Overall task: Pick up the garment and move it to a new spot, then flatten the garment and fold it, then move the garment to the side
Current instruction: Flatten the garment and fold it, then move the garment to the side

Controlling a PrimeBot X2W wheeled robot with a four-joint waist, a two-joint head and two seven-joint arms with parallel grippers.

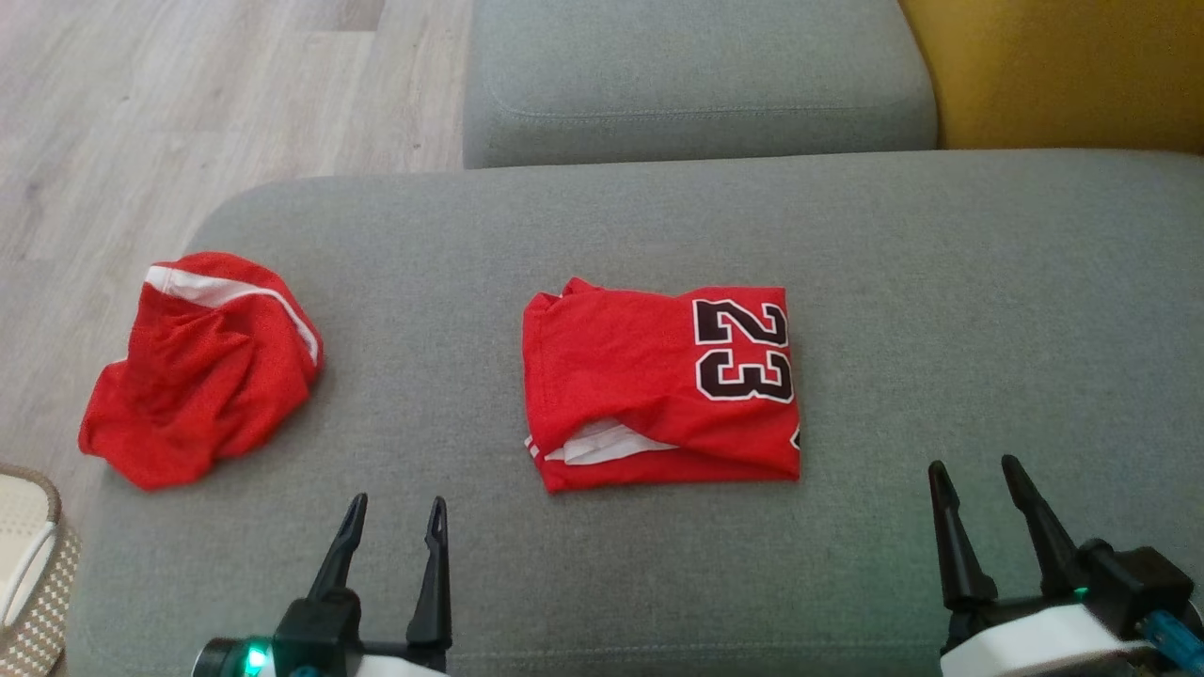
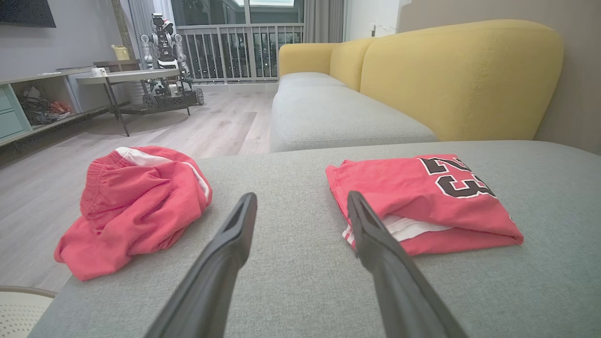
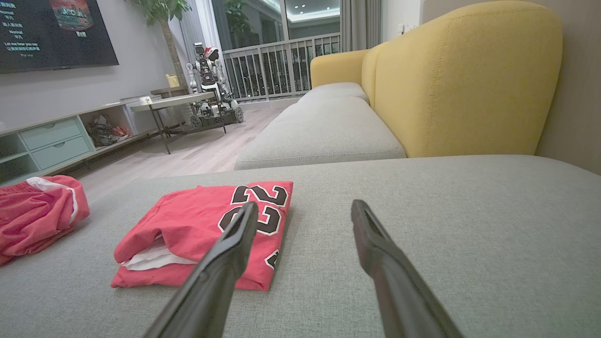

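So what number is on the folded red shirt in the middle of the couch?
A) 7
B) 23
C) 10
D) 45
B: the folded red shirt has big black digits with white edges printed near its right end, and they read 23.

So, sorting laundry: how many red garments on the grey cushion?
2: a folded red number-23 jersey at the grey cushion's middle, a crumpled red garment at its left edge.
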